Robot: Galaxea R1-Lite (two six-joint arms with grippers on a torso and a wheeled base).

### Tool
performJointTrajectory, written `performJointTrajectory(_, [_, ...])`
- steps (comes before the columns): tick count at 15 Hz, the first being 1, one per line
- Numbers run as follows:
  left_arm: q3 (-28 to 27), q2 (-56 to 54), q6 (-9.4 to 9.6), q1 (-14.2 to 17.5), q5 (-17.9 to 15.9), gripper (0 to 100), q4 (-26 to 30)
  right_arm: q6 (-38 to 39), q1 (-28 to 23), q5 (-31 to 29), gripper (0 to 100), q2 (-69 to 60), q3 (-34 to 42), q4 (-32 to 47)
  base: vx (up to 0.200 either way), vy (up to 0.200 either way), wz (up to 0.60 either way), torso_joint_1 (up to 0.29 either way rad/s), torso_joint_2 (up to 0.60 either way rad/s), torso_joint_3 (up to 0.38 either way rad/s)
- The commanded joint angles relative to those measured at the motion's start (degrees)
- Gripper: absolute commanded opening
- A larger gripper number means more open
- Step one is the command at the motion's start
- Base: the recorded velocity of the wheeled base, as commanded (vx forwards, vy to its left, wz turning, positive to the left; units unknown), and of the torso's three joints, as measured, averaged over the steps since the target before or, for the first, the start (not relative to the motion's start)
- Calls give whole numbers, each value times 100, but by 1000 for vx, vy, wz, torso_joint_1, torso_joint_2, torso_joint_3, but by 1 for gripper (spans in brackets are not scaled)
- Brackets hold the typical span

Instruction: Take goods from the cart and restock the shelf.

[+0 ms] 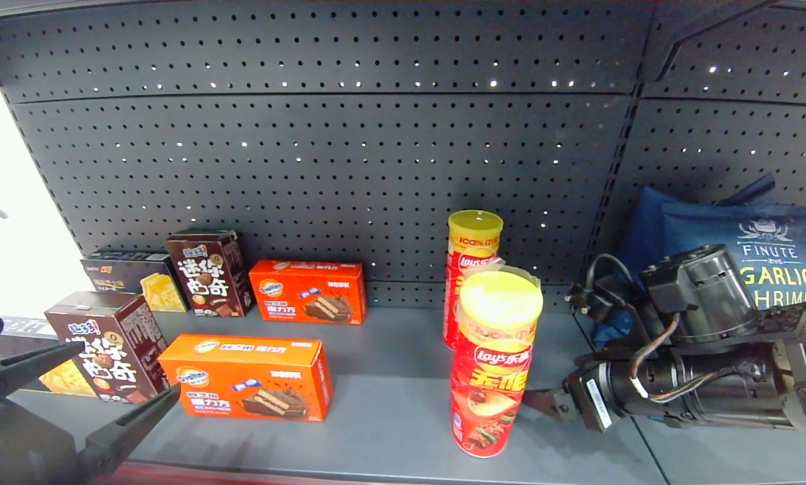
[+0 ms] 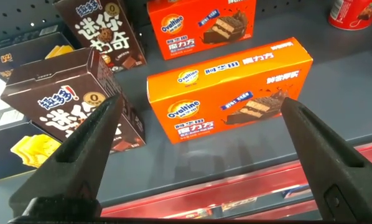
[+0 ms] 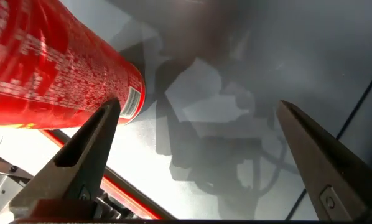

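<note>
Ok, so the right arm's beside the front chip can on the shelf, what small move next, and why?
Probably draw the right gripper straight back, away from the front chip can. The can stands upright on the shelf, and the right wrist view shows the jaws wide open with the can beside them, not between. It looks placed; a straight retreat should avoid knocking it.

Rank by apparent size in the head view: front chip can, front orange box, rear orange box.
Largest: front chip can and front orange box, too close to rank.
Smallest: rear orange box; it stands farther back, so both boxes may really match.
</note>
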Motion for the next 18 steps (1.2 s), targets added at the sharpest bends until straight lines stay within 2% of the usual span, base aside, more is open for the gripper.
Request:
performJointTrajectory(1, [1,10,-8,-1,4,100,-3,-6,7,0,100,95,-25,-4,0,0,0,0,0,0])
performJointTrajectory(8, [62,-17,1,-1,-5,100,-12,-6,-19,0,100,-151,160,5,0,0,0,0,0,0])
performJointTrajectory(18, [89,-17,1,8,4,100,-12,-6,43,-9,100,16,28,5,0,0,0,0,0,0])
